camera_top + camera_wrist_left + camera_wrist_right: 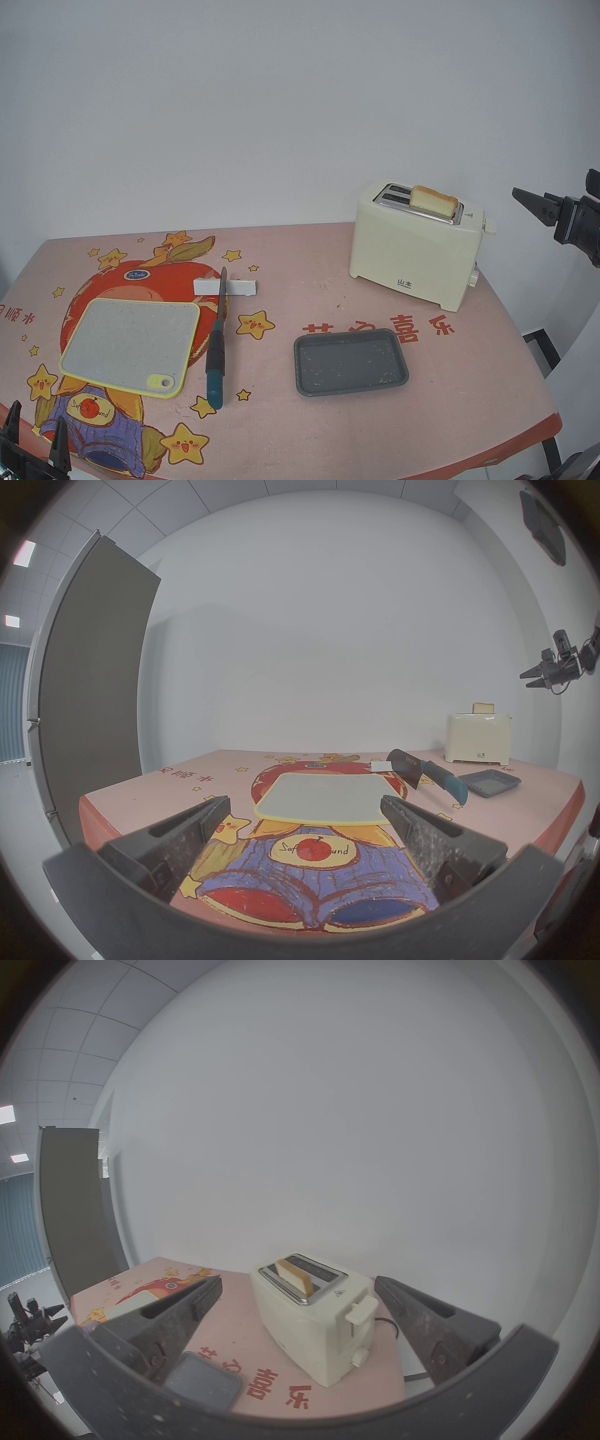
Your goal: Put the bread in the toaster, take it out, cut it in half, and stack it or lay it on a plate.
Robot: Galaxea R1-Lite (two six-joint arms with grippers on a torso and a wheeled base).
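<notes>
We hold our left pincer (35,431) low at our near left, its jaws spread wide and empty. Our right pincer (297,1282) hangs high off to our right, jaws likewise parted wide.

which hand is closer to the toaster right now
Right. The right hand hangs in the air beside the toaster, lever side; the left hand is at the near left table corner.

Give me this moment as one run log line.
bread: standing in toaster slot | knife: beside cutting board | plate: near toaster | left gripper: open, low before cutting board | right gripper: open, raised beside toaster
</notes>
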